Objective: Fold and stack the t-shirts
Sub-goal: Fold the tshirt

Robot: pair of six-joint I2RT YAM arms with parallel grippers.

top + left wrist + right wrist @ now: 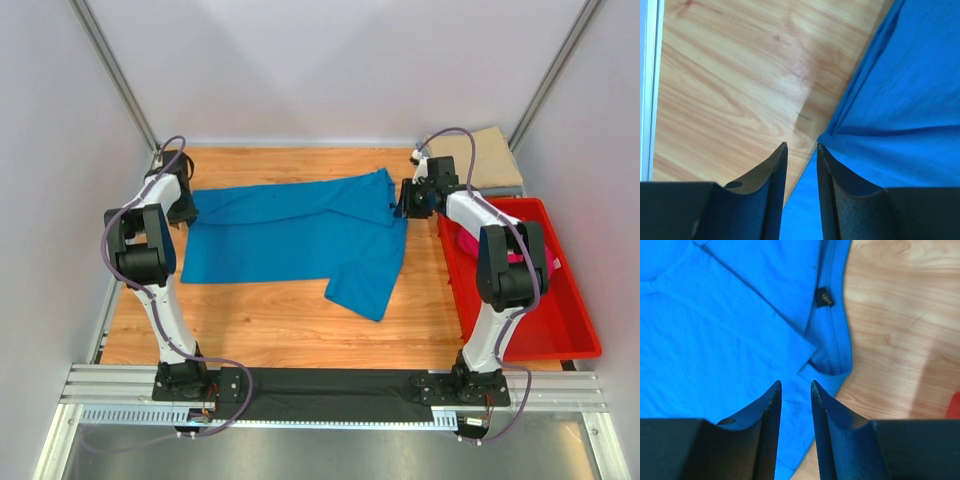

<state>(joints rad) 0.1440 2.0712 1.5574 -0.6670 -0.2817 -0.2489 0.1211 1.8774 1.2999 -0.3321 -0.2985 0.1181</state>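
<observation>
Shows a bright blue soft cloth t-shirt (pixel 290 235) spread flat on the pale wooden table (pixel 260 320), just left of a rectangular red plastic bin (pixel 545 305). Runs its long axis sideways, collar and small black label (pixel 826 297) toward the bin, hem away from it, one sleeve angled toward the near edge on the bin side. Sets the right gripper (pixel 795 383) over the collar end near the bin's far corner, jaws narrowly parted, empty. Sets the left gripper (pixel 801 146) at the hem corner farthest from the bin, jaws a narrow slit, gripping nothing. Shows a folded tan beige shirt (pixel 490 160) just beyond the bin, magenta pink cloth (pixel 463 240) inside it.
</observation>
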